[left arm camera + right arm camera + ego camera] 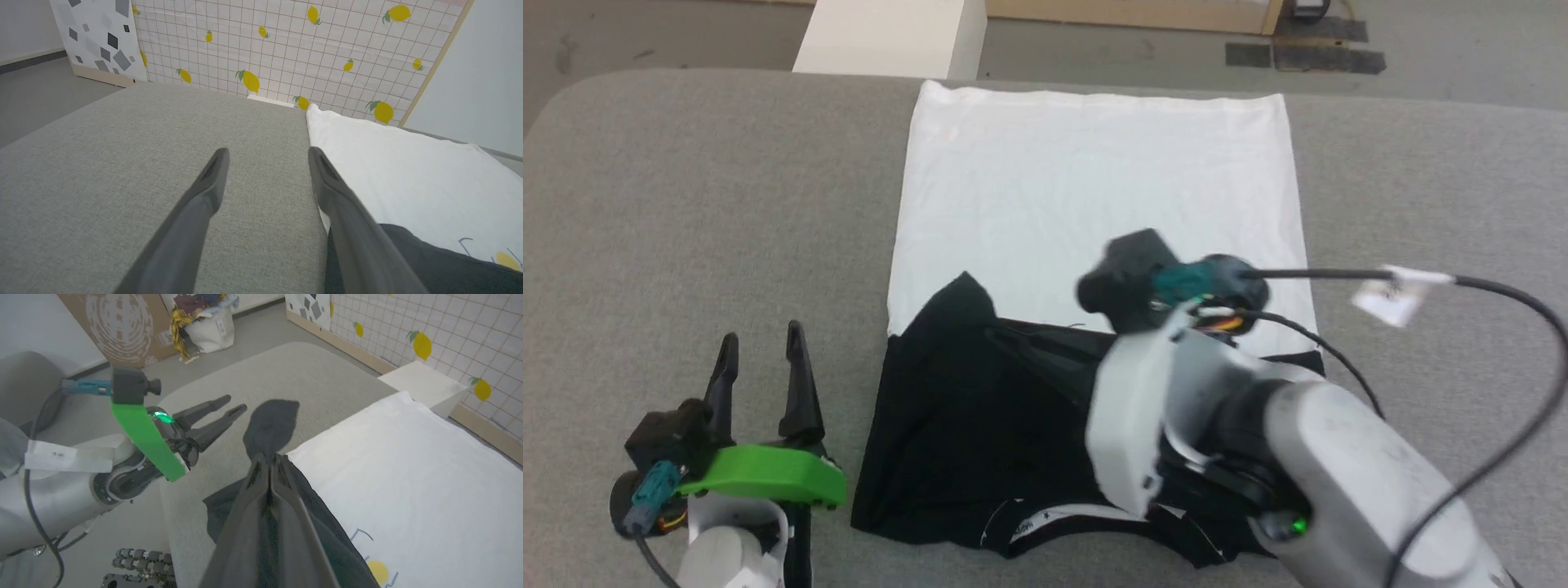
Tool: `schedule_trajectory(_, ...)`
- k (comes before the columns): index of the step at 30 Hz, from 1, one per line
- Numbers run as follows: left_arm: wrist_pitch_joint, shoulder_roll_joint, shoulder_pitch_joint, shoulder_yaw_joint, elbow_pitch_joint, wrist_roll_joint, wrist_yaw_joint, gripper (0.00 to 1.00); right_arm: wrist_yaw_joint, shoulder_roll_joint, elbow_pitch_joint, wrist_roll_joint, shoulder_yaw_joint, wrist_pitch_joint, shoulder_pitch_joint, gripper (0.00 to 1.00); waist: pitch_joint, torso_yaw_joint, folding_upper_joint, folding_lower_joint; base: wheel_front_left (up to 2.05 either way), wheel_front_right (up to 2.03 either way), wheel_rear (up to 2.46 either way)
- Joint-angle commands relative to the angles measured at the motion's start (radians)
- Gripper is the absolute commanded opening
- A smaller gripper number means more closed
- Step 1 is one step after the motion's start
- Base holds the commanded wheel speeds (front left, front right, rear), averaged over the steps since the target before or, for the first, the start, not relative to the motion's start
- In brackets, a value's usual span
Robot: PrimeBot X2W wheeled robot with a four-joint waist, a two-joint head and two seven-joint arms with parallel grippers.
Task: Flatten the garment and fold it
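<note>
Across the middle of the grey woven-fabric surface [686,204] lies the soft white T-shirt with black raglan sleeves and collar [1094,180]. Its straight white hem reaches the far edge and its black collar end lies close to the near edge. The white body is flat and smooth, while the black cloth at the near end is rumpled and folded over the chest. The right gripper [269,459], above the near half of the shirt, has its two long dark fingers clenched together on a black sleeve [271,420], which stands up past the fingertips as a raised flap. A small yellow circle with blue lines [378,571] shows on the white cloth just beside the pinched fabric. The left gripper [762,333] hangs toward the near edge, just beside the shirt's left side, its fingers spread apart and holding nothing.
</note>
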Motion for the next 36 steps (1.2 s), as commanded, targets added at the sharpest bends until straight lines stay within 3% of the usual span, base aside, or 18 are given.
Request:
schedule_trajectory(1, -0.006, -0.006, -0.028, -0.007, 0.004, -0.003, -0.006, 1.00, -0.001, 0.007, 0.056, 0.004, 0.027, -0.018, -0.033, 0.00, 0.039, 0.037, 0.0107, 0.0000, 0.00, 0.00, 0.00)
schedule_trajectory(8, -0.011, -0.020, -0.086, -0.041, 0.036, -0.016, -0.016, 1.00, -0.001, 0.029, 0.362, 0.009, 0.128, -0.061, -0.122, 0.00, 0.116, 0.099, 0.0107, 0.0000, 0.00, 0.00, 0.00)
schedule_trajectory(15, -0.012, -0.031, -0.113, -0.054, 0.050, -0.024, -0.019, 1.00, -0.001, 0.038, 0.567, 0.030, 0.182, -0.108, -0.170, 0.00, 0.151, 0.125, 0.0107, 0.0000, 0.00, 0.00, 0.00)
schedule_trajectory(18, -0.012, -0.033, -0.113, -0.053, 0.051, -0.023, -0.019, 1.00, -0.001, 0.040, 0.619, 0.027, 0.192, -0.156, -0.188, 1.00, 0.150, 0.124, 0.0107, 0.0000, 0.00, 0.00, 0.00)
schedule_trajectory(25, -0.012, -0.033, -0.097, -0.045, 0.059, -0.001, -0.024, 1.00, -0.001, 0.038, 0.618, 0.032, 0.145, -0.343, -0.185, 1.00, 0.097, 0.087, 0.0107, 0.0000, 0.00, 0.00, 0.00)
schedule_trajectory(30, -0.012, -0.002, -0.083, -0.040, 0.064, 0.026, -0.030, 1.00, -0.001, 0.035, 0.539, -0.017, 0.003, -0.510, -0.125, 1.00, 0.047, 0.023, 0.0107, 0.0000, 0.00, 0.00, 0.00)
schedule_trajectory(36, 0.024, 0.068, -0.120, -0.050, 0.053, 0.041, -0.045, 1.00, -0.001, 0.050, 0.382, -0.148, -0.221, -0.602, 0.022, 1.00, 0.028, -0.066, 0.0107, 0.0000, 0.00, 0.00, 0.00)
